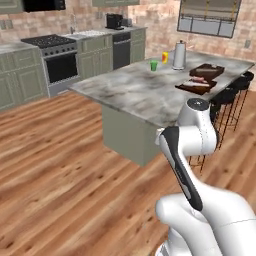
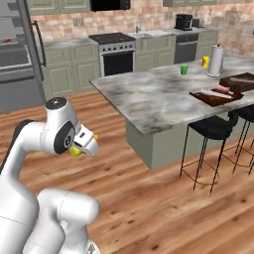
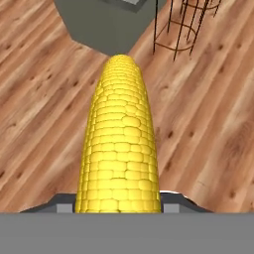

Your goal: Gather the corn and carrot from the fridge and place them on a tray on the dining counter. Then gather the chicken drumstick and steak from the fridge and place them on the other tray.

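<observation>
Fingers clamped on the corn (image 3: 120, 144), one each side of its middle; the tips themselves are hidden under the cob at the bottom of the hand view, so exact contact can't be read. Gripper (image 2: 82, 145) sits low at left centre of the right base view, a bit of yellow and green poking out beside it.

Corn: runs up the middle of the hand view, over bare wood floor (image 3: 44, 114). Held in the air, well short of the counter (image 1: 130, 92).

Handling, my guess:
- stiff, won't sag though held only by the middle
- light to middling
- rounded, bumpy kernels, so it could roll or slip between flat pads
- not fragile; a firm squeeze is safe
- the hold near the middle balances better; an end grip would leave more swing

Trays (image 1: 200, 80): two dark ones at the far right end of the counter, right of centre in the left base view, near the stools (image 2: 213, 129). Something reddish lies on the nearer one; too small to name.

Hard to make out:
- carrot not identified
- fridge (image 2: 15, 54) cut off at the upper left edge of the right base view; contents unreadable
- far tip of the corn overlaps the grey counter base (image 3: 106, 25) at the top of the hand view
</observation>
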